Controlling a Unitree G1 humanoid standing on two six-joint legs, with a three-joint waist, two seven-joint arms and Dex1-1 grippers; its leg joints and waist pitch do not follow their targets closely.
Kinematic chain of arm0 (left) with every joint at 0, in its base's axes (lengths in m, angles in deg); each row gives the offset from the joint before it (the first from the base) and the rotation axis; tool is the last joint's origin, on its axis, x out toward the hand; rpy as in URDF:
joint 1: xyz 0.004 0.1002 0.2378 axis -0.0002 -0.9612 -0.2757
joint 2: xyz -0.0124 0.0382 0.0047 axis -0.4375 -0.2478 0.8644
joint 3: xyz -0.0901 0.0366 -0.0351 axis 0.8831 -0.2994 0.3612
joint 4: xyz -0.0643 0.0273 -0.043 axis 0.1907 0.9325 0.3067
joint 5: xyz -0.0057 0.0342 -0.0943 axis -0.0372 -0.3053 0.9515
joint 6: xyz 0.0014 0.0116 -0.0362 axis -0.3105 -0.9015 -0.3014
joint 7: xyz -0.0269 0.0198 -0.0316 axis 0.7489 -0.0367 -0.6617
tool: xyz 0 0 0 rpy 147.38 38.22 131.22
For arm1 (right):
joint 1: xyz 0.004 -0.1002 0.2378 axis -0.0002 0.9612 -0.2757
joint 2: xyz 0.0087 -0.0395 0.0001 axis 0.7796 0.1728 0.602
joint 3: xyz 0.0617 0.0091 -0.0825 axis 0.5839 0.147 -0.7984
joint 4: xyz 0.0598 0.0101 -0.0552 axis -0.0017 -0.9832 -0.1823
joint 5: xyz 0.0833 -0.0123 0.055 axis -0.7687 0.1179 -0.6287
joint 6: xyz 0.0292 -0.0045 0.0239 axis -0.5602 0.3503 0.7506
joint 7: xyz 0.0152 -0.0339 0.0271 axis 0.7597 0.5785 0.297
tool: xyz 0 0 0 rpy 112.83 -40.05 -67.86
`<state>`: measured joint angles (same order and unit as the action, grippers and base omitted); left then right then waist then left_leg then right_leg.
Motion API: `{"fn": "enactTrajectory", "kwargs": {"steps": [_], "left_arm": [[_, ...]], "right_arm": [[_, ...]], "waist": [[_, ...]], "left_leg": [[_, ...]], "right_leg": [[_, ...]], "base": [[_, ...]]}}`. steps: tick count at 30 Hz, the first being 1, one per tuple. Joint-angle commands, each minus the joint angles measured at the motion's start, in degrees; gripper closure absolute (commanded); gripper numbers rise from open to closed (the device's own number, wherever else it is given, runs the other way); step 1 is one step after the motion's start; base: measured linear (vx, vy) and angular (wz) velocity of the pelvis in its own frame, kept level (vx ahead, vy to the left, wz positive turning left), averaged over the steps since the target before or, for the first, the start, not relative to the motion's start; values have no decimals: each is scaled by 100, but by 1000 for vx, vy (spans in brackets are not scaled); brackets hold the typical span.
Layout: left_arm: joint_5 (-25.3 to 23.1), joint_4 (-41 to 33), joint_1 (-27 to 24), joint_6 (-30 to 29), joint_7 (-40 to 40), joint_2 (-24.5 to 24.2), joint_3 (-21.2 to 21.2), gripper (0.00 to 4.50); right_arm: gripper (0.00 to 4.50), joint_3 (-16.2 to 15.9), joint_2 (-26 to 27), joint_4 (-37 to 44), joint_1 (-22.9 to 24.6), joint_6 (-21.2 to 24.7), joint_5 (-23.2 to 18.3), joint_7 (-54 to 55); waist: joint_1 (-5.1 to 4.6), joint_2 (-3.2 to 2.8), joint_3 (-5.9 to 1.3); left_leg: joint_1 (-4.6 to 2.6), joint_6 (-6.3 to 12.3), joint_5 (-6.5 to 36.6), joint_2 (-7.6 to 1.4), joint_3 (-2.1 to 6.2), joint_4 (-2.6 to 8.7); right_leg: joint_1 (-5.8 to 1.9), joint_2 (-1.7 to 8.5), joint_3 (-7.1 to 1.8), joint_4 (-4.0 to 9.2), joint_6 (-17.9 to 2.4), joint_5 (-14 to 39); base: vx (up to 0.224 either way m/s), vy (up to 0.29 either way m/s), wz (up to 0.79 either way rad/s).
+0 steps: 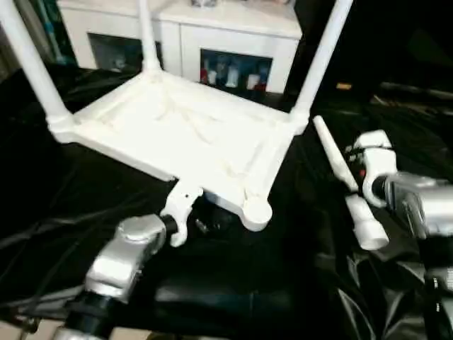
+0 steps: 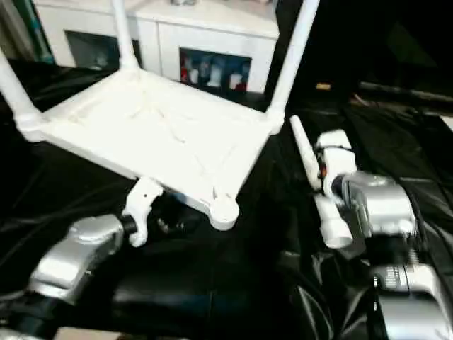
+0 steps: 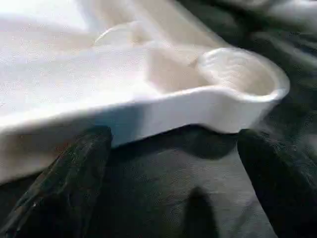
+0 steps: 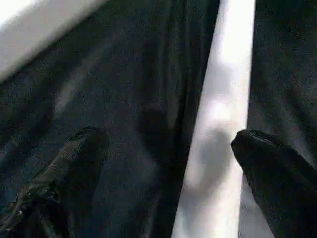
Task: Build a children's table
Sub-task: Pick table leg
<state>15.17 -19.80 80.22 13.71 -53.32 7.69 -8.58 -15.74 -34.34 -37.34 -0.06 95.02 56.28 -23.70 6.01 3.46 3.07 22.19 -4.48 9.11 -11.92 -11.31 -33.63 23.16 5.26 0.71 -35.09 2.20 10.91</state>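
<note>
Black cloth covers the desk [image 1: 64, 212]. Left tool [image 3: 168, 163] gapes open just under the upside-down children's table [image 1: 177, 134], at its empty corner socket [image 1: 256, 211]. Right tool [image 4: 168, 163], also open, hovers over the loose leg [image 1: 347, 184] beside it.

One white tabletop [image 1: 177, 131] upside down, three legs [image 1: 322, 60] standing in it, one loose leg [image 1: 347, 180], one cabinet [image 1: 226, 32].
</note>
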Motion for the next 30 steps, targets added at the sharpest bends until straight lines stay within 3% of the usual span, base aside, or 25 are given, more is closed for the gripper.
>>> {"fn": "enactTrajectory", "kwargs": {"steps": [1,2,9,15,16,20,24,26,30], "left_arm": [[124,-299,-37,-115,-285,-125,-98,0],[159,-425,-63,-180,-408,-231,-126,0],[370,-836,-176,-574,-668,-467,-153,0],[628,-1186,-125,-871,-1023,-665,-213,0],[631,-1225,-111,-893,-1030,-676,-206,0],[735,-1345,-19,-953,-1031,-718,-123,0],[750,-1368,-19,-937,-1080,-749,-150,0],[763,-1348,-20,-916,-1130,-794,-165,0],[785,-1302,-13,-874,-1188,-851,-182,0]], "right_arm": [[7,8,-100,-485,-195,-92,100,67],[7,47,-86,-815,-336,-204,128,110],[7,-7,-72,-2118,-797,-423,223,-136],[7,123,-108,-3056,-1129,-527,121,-516],[25,92,-128,-3107,-1144,-545,152,-553],[54,-77,-219,-3389,-1259,-651,337,-676],[91,-173,-255,-3614,-1342,-740,438,-787],[101,-185,-243,-3743,-1368,-799,507,-792],[137,-232,-233,-3864,-1378,-845,573,-853]], "waist": [[-4,0,-385],[-10,54,-383],[-13,20,-395],[3,58,-384],[-8,92,-388],[-32,85,-375],[-39,67,-378],[-44,14,-383],[-62,24,-386]], "left_leg": [[-147,-156,1165,-53,7,365],[-143,-148,1158,-56,-4,358],[-136,-78,950,-50,-15,341],[-128,-74,1051,-63,-24,336],[-128,-77,1056,-68,-27,329],[-130,-128,1130,-66,-30,325],[-123,-174,1190,-66,-28,318],[-128,-186,1190,-61,-26,315],[-122,-174,1210,-64,-26,311]], "right_leg": [[-196,140,-58,343,-1249,743],[-197,139,-60,344,-1244,742],[-211,123,-55,296,-1292,504],[-208,132,-51,296,-1349,681],[-206,133,-46,290,-1360,721],[-188,129,-51,310,-1279,951],[-189,121,-53,306,-1265,951],[-185,112,-54,296,-1286,888],[-190,103,-45,291,-1327,860]], "base": [[0,0,0],[0,0,0],[0,0,0],[0,0,0],[0,0,0],[0,0,0],[0,0,0],[0,0,0],[0,0,0]]}}
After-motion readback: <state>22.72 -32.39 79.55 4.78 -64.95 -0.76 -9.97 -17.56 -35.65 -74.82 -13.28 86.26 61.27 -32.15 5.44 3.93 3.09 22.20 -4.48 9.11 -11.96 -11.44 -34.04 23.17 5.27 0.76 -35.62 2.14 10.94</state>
